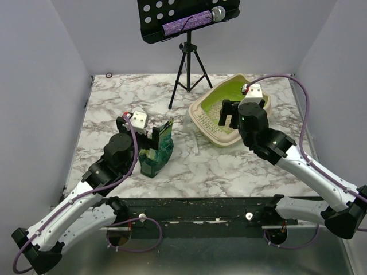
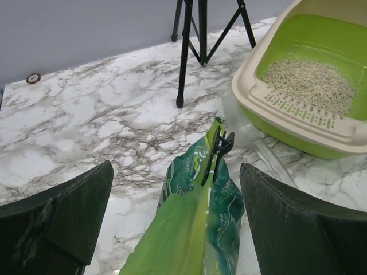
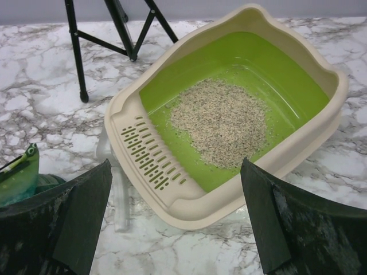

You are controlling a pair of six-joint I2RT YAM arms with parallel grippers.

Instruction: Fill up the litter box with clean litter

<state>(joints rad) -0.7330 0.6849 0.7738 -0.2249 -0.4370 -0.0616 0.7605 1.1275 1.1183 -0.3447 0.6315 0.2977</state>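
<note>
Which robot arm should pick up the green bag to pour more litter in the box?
Probably the left: its open left gripper sits right at the green bag. The open right gripper hangs over the litter box.

A white, grey-veined marble-patterned table (image 1: 114, 100) fills the frame's centre. On it: a beige plastic litter box with lime-green inside (image 1: 202, 112) upper right, a glossy green crinkled bag (image 1: 157, 154) left of centre, a black tripod stand (image 1: 186, 69) at top, and what may be a small dark ring (image 1: 109, 75) upper left.
</note>
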